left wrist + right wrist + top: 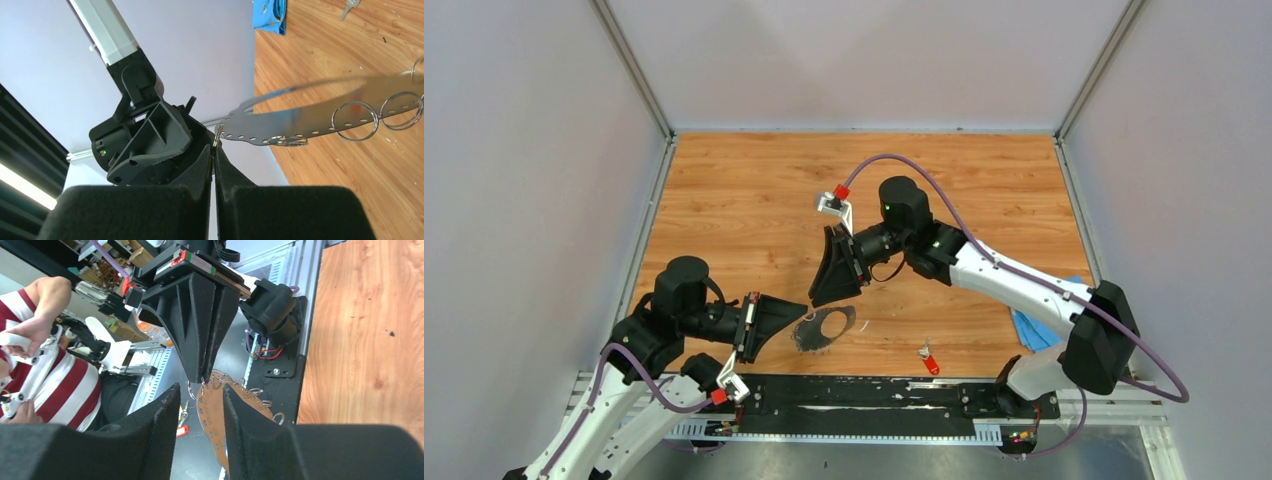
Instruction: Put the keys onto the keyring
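Observation:
The keyring (829,328), a thin grey disc-like ring with holes and small split rings along its edge, hangs high above the table. My left gripper (799,310) is shut on its left edge; in the left wrist view the fingers (215,150) pinch a small ring at the keyring's (300,120) rim. My right gripper (829,290) is open right above it; in the right wrist view (201,390) the keyring's edge (212,415) lies between the fingers, untouched. The red-headed key (929,360) lies on the wood to the right. The blue-headed key is not in view.
A blue cloth (1029,325) lies at the table's right edge, also in the left wrist view (270,12). A black base plate (874,392) runs along the near edge. A small red tag (181,430) shows on grey metal past the right fingers.

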### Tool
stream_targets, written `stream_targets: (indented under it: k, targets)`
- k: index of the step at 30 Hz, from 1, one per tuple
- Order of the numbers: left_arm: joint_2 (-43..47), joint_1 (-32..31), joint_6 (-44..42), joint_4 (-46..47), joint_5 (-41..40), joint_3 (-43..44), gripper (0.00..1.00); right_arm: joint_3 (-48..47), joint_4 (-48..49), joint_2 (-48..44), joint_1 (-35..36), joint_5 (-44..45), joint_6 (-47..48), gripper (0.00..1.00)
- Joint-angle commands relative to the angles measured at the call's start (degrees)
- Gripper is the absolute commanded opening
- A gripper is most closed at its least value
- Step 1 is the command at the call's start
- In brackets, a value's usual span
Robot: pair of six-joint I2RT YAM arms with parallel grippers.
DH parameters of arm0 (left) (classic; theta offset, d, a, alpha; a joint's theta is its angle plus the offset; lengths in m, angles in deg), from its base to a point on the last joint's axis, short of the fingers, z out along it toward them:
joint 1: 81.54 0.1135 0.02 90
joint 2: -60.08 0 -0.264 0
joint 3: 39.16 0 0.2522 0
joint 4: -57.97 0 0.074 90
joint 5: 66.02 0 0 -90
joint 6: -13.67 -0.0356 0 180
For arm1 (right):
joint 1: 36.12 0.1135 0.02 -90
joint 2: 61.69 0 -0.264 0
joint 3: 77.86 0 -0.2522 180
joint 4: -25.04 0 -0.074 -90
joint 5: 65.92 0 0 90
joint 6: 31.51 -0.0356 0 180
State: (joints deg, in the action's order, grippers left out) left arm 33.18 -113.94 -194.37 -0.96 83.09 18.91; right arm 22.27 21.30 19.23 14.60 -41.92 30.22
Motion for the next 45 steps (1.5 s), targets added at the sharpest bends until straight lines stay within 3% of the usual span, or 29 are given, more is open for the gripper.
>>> stream_targets:
  k: [1,19,24,30,31,32,36,37,40,45]
  targets:
    - [0.20,-0.25,-36.99,1.09,2.86,-0.45,0.00,-2.09,3.40,1.31,1.36,-5.64,-2.10,0.37]
    - [0.78,-0.29,-37.29,1.15,2.54,-0.53,0.00,-2.03,-0.95,3.82,3.22,-5.45,-8.65,0.17]
    - [1.34,-0.29,-37.27,1.22,2.03,-0.98,0.00,-1.31,1.68,4.09,3.60,-4.93,-11.49,0.01]
    - [1.64,-0.24,-37.10,1.19,-0.54,-2.08,0.00,0.19,4.30,2.37,3.53,-2.97,-13.14,0.00]
    - [1.48,-0.30,-36.93,1.17,-1.60,-2.32,0.04,0.56,4.26,1.89,3.51,-2.53,-13.13,0.00]
    - [1.37,-0.29,-36.19,1.08,-3.00,-2.50,0.16,1.14,4.13,1.34,3.41,-2.03,-13.06,0.00]
    - [0.46,-0.29,-24.81,1.07,-7.87,-1.56,0.56,2.11,-2.36,-1.73,2.81,2.97,-8.17,0.00]
    - [0.11,-0.25,-20.59,1.08,-8.83,-0.96,0.61,1.86,-4.59,-2.60,2.81,4.49,-6.28,0.00]
    - [-1.28,-0.25,-5.35,1.10,-11.20,1.75,0.66,0.26,-12.39,-4.56,2.83,8.97,0.43,0.00]
    - [-8.05,-0.27,27.51,-2.71,-12.39,10.80,0.66,-0.96,-20.05,-7.30,3.12,16.43,7.67,0.00]
